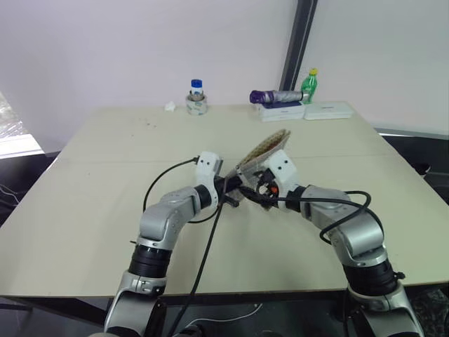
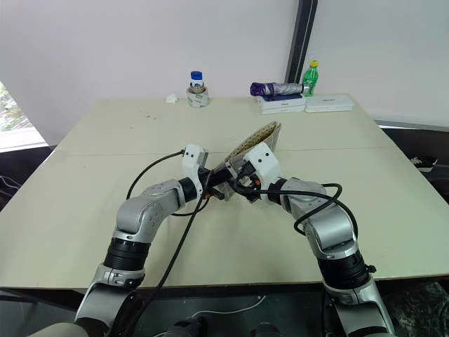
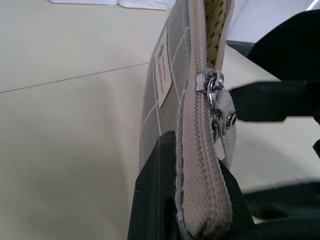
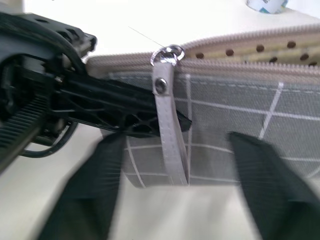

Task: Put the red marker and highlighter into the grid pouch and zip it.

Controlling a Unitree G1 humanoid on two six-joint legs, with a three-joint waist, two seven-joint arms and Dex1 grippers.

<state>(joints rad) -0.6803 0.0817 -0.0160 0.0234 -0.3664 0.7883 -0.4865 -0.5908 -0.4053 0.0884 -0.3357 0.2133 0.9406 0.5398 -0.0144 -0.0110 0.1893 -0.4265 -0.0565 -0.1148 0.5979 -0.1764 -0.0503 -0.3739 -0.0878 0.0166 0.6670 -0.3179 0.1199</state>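
The grid pouch (image 1: 268, 146), grey with white lines and a small white label (image 3: 162, 70), is held up off the table, tilted. My left gripper (image 1: 231, 191) is shut on its near end, one black finger (image 3: 152, 195) pressed to the fabric. The zip slider (image 4: 167, 54) sits close to that end; past it the mouth gapes, showing dotted cream lining. My right gripper (image 4: 177, 185) is open, its fingers either side of the hanging grey pull strap (image 4: 170, 135) without touching it. The red marker and the highlighter are out of view.
At the table's far edge stand a blue-capped bottle in a tape roll (image 1: 196, 100), a folded purple umbrella (image 1: 275, 96) on white boxes (image 1: 328, 110), and a green bottle with a yellow cap (image 1: 309, 84). Black cables (image 1: 210, 232) trail from both wrists.
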